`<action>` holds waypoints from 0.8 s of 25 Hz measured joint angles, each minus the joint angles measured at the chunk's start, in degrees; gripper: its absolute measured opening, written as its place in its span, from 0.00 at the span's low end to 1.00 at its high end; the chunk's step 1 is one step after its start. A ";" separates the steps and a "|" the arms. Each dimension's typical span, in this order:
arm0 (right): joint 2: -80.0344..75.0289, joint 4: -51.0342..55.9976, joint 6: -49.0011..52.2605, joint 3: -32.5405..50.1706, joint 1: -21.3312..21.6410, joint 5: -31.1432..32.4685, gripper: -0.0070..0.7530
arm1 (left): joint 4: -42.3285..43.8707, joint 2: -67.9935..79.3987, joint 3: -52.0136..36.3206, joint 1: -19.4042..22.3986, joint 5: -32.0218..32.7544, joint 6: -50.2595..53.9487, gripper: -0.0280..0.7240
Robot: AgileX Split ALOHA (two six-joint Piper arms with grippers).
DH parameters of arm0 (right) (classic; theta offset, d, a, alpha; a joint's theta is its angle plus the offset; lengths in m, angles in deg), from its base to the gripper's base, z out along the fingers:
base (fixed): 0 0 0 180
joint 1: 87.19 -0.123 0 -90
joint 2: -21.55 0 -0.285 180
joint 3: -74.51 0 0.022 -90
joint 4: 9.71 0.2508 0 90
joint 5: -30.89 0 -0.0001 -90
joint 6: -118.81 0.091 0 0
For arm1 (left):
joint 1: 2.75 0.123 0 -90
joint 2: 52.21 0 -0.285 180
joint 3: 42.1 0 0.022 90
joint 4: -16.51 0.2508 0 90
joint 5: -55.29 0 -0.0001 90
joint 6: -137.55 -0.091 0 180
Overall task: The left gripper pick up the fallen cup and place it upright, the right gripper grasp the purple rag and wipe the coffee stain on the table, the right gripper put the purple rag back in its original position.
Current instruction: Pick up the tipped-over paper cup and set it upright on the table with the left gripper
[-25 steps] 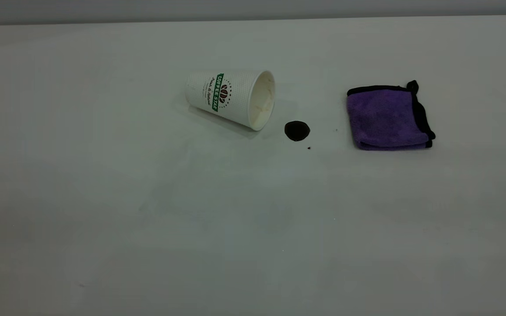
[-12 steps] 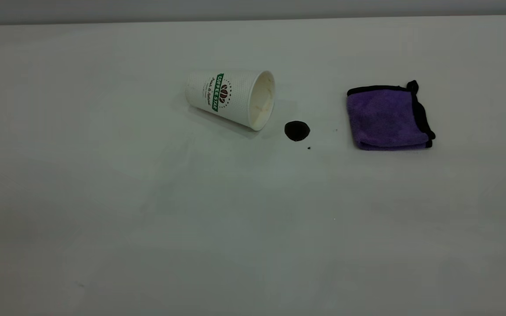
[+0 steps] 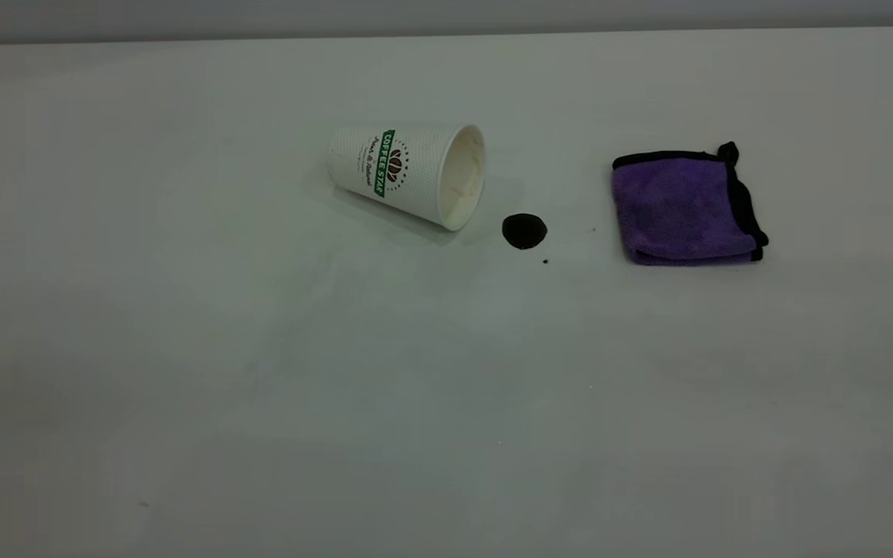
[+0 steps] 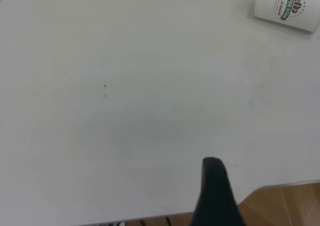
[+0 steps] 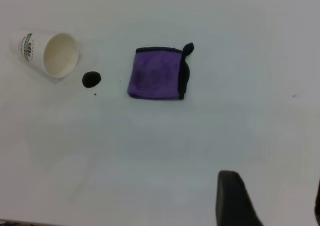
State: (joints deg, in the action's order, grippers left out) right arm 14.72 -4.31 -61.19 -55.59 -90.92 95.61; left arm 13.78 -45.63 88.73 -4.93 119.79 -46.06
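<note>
Three task things sit on the white worktop (image 3: 260, 403), all toward its far edge; the near half is bare apart from tiny dark specks. Left gripper (image 4: 216, 196) shows only in its own wrist view as one dark finger over the worktop's near edge, well apart from the cup; the second finger is out of frame, so jaw state cannot be told. Right gripper (image 5: 235, 201) likewise shows one dark finger plus a sliver of dark at the frame edge, over the worktop well short of the rag; how wide the jaws stand cannot be told. Neither gripper appears in the exterior view.

Coffee stain (image 3: 524, 231) is a small round near-black blot, roughly mid-worktop in width, with a tiny speck just nearer. It lies between cup and rag, just beside the cup's mouth and apart from the rag.

Cup (image 3: 406, 172) lies on its side, left of the stain, open mouth facing the stain, green band and logo up.

Purple rag (image 3: 683, 208) lies folded flat toward the right edge, black edging and corner loop on its far right corner.
</note>
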 joint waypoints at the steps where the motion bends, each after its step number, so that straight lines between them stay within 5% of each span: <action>1: 0.00 0.00 0.00 0.00 0.00 0.00 0.57 | 0.00 0.00 0.00 0.00 0.00 0.00 0.79; 11: 0.00 0.00 0.00 0.00 0.00 0.00 0.57 | -0.85 10.51 1.56 0.00 -2.30 -0.03 0.84; 20: 0.00 0.00 0.00 0.00 0.00 0.00 0.57 | -1.88 38.41 9.19 0.00 -18.72 -6.03 0.83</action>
State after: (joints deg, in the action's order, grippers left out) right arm 14.72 -4.31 -61.19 -55.59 -90.92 95.61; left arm 11.91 -7.22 97.92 -4.93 101.07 -52.09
